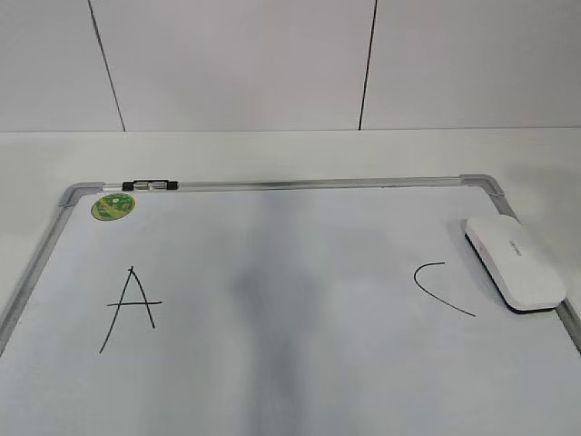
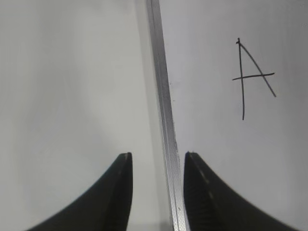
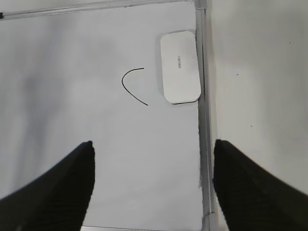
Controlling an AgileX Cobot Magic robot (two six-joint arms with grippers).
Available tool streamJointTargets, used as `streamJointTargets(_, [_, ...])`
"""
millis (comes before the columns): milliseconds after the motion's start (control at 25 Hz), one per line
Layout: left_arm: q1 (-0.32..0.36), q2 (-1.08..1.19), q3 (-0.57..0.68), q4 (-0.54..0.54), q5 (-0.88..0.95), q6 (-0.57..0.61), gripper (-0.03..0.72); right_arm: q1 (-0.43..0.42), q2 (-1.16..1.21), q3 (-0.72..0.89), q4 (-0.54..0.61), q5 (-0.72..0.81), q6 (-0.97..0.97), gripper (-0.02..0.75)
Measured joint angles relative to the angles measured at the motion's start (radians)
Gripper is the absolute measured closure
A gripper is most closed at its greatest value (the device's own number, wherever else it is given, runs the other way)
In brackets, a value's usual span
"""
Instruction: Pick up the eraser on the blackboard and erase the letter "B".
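Observation:
The blackboard point(image 1: 300, 184) is a white board with a silver frame, lying flat on the table. The white eraser point(image 1: 515, 262) lies on its right side by the frame, also in the right wrist view point(image 3: 180, 66). No letter "B" shows; a grey shadow point(image 1: 272, 300) lies between the black "A" point(image 1: 132, 309) and the curved "C" point(image 1: 440, 286). My left gripper point(image 2: 156, 156) is open and empty, high above the board's left frame rail point(image 2: 163, 96). My right gripper point(image 3: 153, 147) is wide open and empty over the board's near right corner, well short of the eraser. Neither gripper shows in the exterior view.
A round green sticker point(image 1: 113, 206) sits at the board's far left corner. A small black and silver piece point(image 1: 152, 185) lies on the top frame rail. White table surrounds the board, with a white wall behind.

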Motion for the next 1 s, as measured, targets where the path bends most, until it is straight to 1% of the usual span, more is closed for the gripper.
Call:
streamJointTargets(120, [0.0,-0.115,0.0,0.0,0.007,0.0,0.412,0.0,-0.128,0.083,-0.012,0.002,0.0,0.151])
streamJointTargets(160, [0.0,-0.157,0.0,0.002,0.01,0.0,0.413,0.0,-0.128,0.083,-0.012,0.002,0.0,0.151])
streamJointTargets(200, [0.0,-0.191,0.0,0.004,0.016,0.0,0.416,0.0,-0.197,0.12,-0.024,0.002,0.0,0.151])
streamJointTargets(360, [0.0,-0.346,0.002,0.031,0.024,0.0,0.441,0.0,-0.344,0.195,-0.051,0.004,0.0,0.152])
streamJointTargets(480, [0.0,-0.448,0.032,0.049,0.029,0.0,0.448,0.0,-0.445,0.239,-0.079,0.006,0.0,0.152])
streamJointTargets(760, [0.0,-0.702,0.213,0.054,0.036,0.0,0.452,0.0,-0.601,0.357,-0.11,-0.044,0.0,0.153])
streamJointTargets(1000, [0.0,-0.877,0.413,0.003,-0.062,0.002,0.452,0.0,-0.653,0.458,-0.12,-0.053,-0.066,0.153])
